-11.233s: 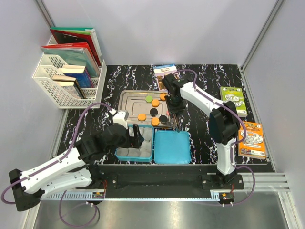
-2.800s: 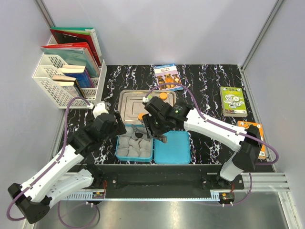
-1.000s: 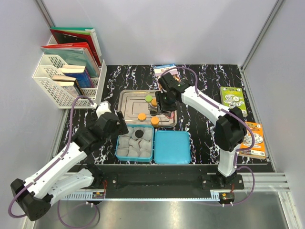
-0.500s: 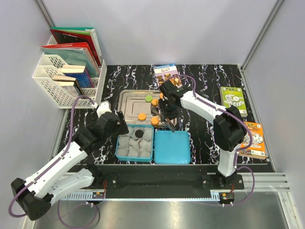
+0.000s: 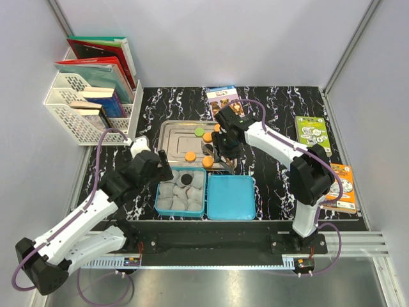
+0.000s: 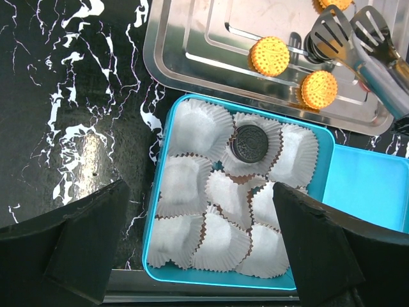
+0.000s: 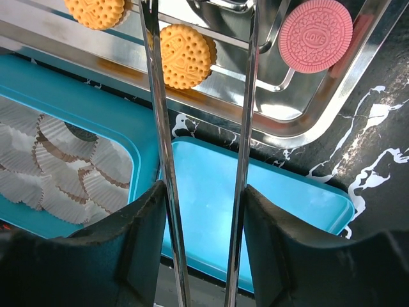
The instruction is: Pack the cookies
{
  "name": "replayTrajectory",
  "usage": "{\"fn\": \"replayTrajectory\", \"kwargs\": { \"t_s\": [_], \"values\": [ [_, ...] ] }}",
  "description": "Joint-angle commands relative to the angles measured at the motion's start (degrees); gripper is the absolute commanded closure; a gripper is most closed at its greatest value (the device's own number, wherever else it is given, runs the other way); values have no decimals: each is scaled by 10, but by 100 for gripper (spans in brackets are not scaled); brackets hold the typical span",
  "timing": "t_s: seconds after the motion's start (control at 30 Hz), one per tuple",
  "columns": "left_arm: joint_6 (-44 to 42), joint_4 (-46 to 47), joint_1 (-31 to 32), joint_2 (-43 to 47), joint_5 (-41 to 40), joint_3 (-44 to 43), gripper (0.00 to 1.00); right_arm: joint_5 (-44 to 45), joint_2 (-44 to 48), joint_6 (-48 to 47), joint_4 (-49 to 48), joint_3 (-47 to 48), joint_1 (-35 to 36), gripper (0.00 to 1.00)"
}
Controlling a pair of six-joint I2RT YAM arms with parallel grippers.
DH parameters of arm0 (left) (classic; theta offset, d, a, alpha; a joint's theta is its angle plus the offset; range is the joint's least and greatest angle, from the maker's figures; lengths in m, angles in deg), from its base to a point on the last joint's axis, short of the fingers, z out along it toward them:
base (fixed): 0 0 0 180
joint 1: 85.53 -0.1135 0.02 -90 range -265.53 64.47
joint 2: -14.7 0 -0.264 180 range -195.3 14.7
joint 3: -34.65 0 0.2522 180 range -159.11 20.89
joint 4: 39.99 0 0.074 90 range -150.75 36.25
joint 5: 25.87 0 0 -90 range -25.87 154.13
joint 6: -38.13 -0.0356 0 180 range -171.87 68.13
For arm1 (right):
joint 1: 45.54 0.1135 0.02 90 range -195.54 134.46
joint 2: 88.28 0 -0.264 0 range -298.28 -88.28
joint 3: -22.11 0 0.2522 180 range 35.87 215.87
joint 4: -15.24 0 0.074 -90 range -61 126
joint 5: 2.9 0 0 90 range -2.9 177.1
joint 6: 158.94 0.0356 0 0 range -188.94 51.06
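The cookies lie on a steel tray (image 5: 167,130): a green one (image 5: 199,132), orange ones (image 5: 190,156) (image 5: 208,162) (image 7: 185,55), and a pink one (image 7: 316,35). One black cookie (image 6: 250,142) sits in a paper cup in the blue box (image 5: 159,199). My right gripper (image 7: 201,211) is shut on metal tongs (image 7: 160,128), whose tips (image 6: 358,32) hover over the tray's near right part beside a dark cookie (image 6: 317,46). I cannot tell whether the tips pinch it. My left gripper (image 6: 199,192) hangs open above the box, holding nothing.
The box's blue lid (image 5: 231,197) lies right of the box. A white rack of books (image 5: 89,102) stands at the back left. A booklet (image 5: 222,96) lies behind the tray, and two more (image 5: 313,133) (image 5: 337,187) lie at the right edge.
The right arm moved slightly left from the tray's right edge with the tongs, then eased back slightly. The black cookie rests in the box. The left arm has moved left.
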Motion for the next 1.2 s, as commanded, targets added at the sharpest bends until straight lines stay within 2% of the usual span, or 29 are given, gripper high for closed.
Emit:
{"fn": "replayTrajectory", "kwargs": {
  "t_s": [0.0, 0.27, 0.53, 0.8, 1.17],
  "values": [
    [-3, 30, -2, -3, 12, 4, 1, -15, 31, 2, 3, -4, -1, 45],
    [-6, 34, -1, -10, 14, 1, 1, -29, 31, 0, 14, -11, -1, 53],
    [-5, 35, -1, -9, 17, 4, 1, -16, 40, -4, 22, -14, 2, 75],
    [-7, 36, -1, -8, 16, -1, 1, 7, 58, -7, 46, 19, 3, 79],
    [-6, 34, -2, -4, 16, 1, 1, 32, 103, -14, 101, 112, 3, 85]
  ]
}}
